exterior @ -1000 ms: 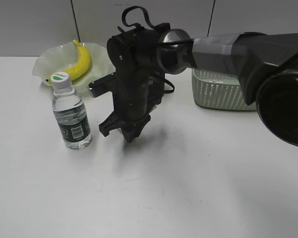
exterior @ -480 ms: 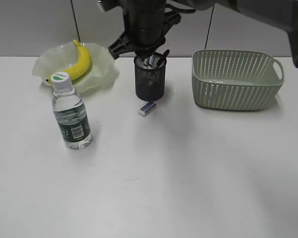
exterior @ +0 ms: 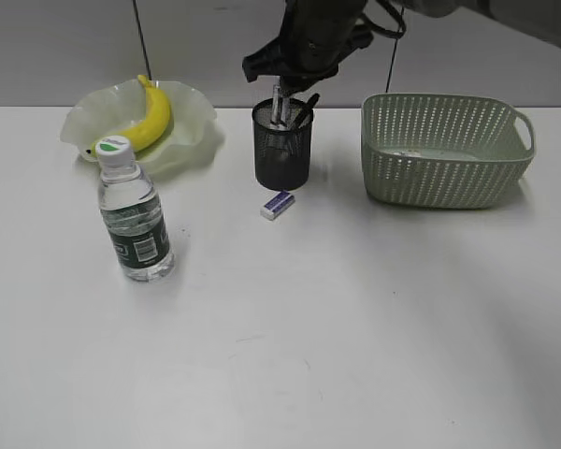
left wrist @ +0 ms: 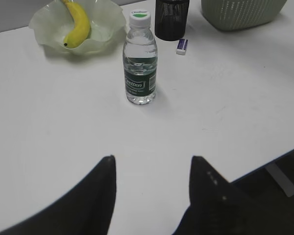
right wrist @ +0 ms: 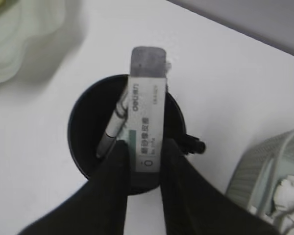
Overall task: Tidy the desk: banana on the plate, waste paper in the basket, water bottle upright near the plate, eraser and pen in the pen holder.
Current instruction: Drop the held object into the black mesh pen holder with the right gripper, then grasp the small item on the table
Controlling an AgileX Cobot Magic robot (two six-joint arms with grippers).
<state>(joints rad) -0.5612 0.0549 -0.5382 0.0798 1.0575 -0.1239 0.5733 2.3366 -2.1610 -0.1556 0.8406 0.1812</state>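
My right gripper (right wrist: pixel 144 147) is shut on a white eraser (right wrist: pixel 148 112) with a printed sleeve, held over the mouth of the black mesh pen holder (right wrist: pixel 78 122); a pen (right wrist: pixel 110 134) stands inside. In the exterior view this gripper (exterior: pixel 285 79) hovers just above the holder (exterior: pixel 282 150). A second small eraser (exterior: pixel 278 205) lies on the desk in front of the holder. The banana (exterior: pixel 150 117) lies in the wavy plate (exterior: pixel 192 112). The water bottle (exterior: pixel 134 215) stands upright near it. My left gripper (left wrist: pixel 152 159) is open and empty above the desk's near edge.
The green perforated basket (exterior: pixel 444 159) stands right of the holder; white waste paper (right wrist: pixel 289 188) shows inside it in the right wrist view. The left wrist view also shows the bottle (left wrist: pixel 140 68), plate (left wrist: pixel 105 24) and loose eraser (left wrist: pixel 182 45).
My right arm has risen from low over the desk to above the pen holder, uncovering the holder, the loose eraser and the basket. Bottle, banana and plate have not moved.
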